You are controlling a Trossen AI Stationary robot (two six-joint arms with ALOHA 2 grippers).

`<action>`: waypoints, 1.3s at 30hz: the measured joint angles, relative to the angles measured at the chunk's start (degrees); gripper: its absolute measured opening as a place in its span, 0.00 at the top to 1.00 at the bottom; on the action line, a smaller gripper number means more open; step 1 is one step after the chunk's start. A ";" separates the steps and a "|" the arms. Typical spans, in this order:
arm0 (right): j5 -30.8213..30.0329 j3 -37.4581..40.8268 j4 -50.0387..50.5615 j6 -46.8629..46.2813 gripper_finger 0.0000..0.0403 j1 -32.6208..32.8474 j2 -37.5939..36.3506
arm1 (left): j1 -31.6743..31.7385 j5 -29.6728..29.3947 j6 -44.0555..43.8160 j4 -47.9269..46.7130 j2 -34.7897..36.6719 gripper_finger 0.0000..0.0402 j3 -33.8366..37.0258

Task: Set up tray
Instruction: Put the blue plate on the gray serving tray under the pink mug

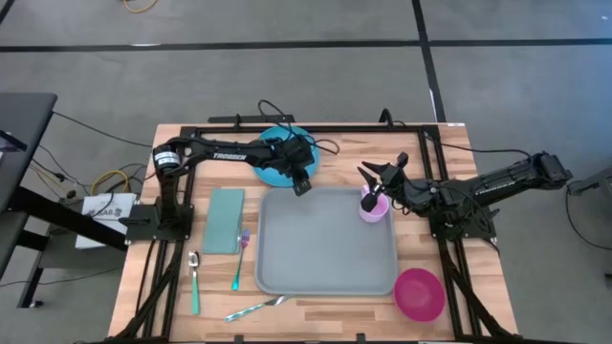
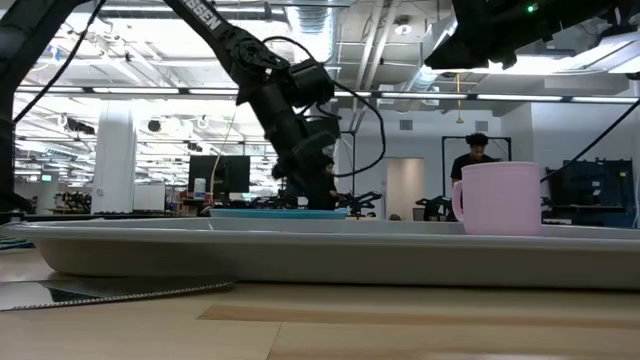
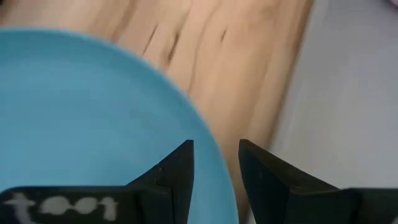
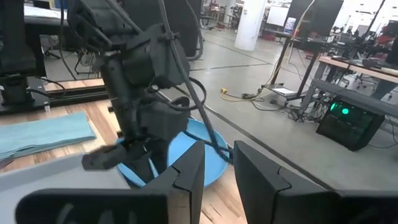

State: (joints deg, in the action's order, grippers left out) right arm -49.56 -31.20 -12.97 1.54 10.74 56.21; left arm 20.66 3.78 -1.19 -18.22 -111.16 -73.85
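The tray (image 1: 325, 244) lies flat near the middle of the wooden tabletop (image 1: 421, 325), a little toward six o'clock in the high view. A pink cup (image 1: 373, 206) stands upright inside the tray, in its corner at about two o'clock. In the low view the same cup is seen standing on the tray at the right.

The blue plate (image 1: 273, 167) lies on the tabletop just beyond the tray's corner at eleven o'clock. The left claw (image 1: 302, 183) is at the plate's edge nearest the tray. In the left wrist view its two fingers (image 3: 177, 168) stand a little apart with the rim of the plate between them; I cannot tell if they really pinch it.

The right claw (image 1: 368, 179) hangs above the pink cup, at the tray's two o'clock side. In the right wrist view its fingers (image 4: 189, 171) have a narrow gap between them and nothing is seen between them.

At nine o'clock from the tray lies a teal napkin (image 1: 225, 220). Near it, toward seven o'clock, lie a spoon (image 1: 194, 279) and a fork (image 1: 239, 258). A knife (image 1: 253, 309) lies at seven o'clock, and a pink bowl (image 1: 418, 293) stands on the tabletop at four o'clock.
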 joint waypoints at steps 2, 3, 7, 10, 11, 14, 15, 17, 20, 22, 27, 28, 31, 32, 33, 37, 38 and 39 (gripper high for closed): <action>0.00 0.00 -0.34 0.00 0.80 0.00 -0.02 | -0.24 -0.13 0.08 -0.74 -0.62 0.72 0.13; 0.00 0.00 -0.31 0.00 0.80 -0.02 -0.01 | -0.32 -0.51 0.12 0.50 -1.06 0.72 0.13; 0.02 0.00 -0.39 0.00 0.80 0.00 -0.01 | -0.39 -1.57 0.12 1.83 -1.88 0.72 0.10; 0.02 0.00 -0.40 0.02 0.80 0.00 -0.02 | -0.30 -1.76 0.10 1.45 -2.81 0.72 0.17; 0.03 0.00 -0.38 0.00 0.80 0.00 -0.02 | -0.31 -2.37 0.09 1.52 -3.20 0.72 0.20; 0.02 0.00 -0.40 0.00 0.80 0.00 -0.02 | -0.38 -4.76 1.12 2.33 -3.84 0.72 0.11; 0.02 0.00 -0.38 0.00 0.80 0.00 -0.02 | -0.41 -5.68 1.75 2.85 -4.16 0.72 0.09; 0.04 0.00 -0.39 0.00 0.80 0.00 -0.01 | -0.37 -6.65 2.35 2.49 -4.50 0.72 0.09; 0.04 0.00 -0.27 0.00 0.80 0.00 0.00 | -0.34 -7.48 3.15 2.43 -4.82 0.77 0.05; 0.02 0.00 -0.35 0.00 0.80 0.00 -0.02 | -0.34 -7.64 3.47 1.66 -4.85 0.85 0.05; 0.02 0.00 -0.16 0.04 0.80 0.00 0.00 | -0.91 -9.29 4.31 1.14 -4.54 0.97 0.00; 0.04 0.00 -0.16 0.04 0.80 0.00 0.00 | -1.33 -9.06 4.64 0.55 -4.26 0.97 0.02; 0.03 0.00 0.03 0.07 0.80 0.00 0.00 | -3.17 -10.44 5.75 -1.37 -2.62 0.98 0.04; 0.02 0.00 0.03 0.07 0.80 -0.01 0.00 | -4.05 -10.91 6.00 -2.42 -1.77 0.99 0.06; 0.02 0.00 0.03 0.07 0.80 -0.02 0.00 | -5.00 -10.97 6.14 -3.37 -0.81 0.99 0.09; 0.02 0.00 0.03 0.15 0.80 -0.02 0.00 | -9.50 -10.00 6.35 -6.59 3.22 1.00 0.09; 0.02 0.00 0.04 0.15 0.80 -0.01 0.00 | -10.87 -9.87 6.73 -7.50 4.22 1.00 0.09; 0.02 0.00 0.04 0.15 0.80 -0.02 -0.02 | -12.40 -9.95 7.27 -8.38 5.08 1.00 0.11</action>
State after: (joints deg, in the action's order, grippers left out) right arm -49.54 -31.20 -12.93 1.69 10.72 56.18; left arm 8.26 -6.17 6.08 -26.60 -106.08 -73.73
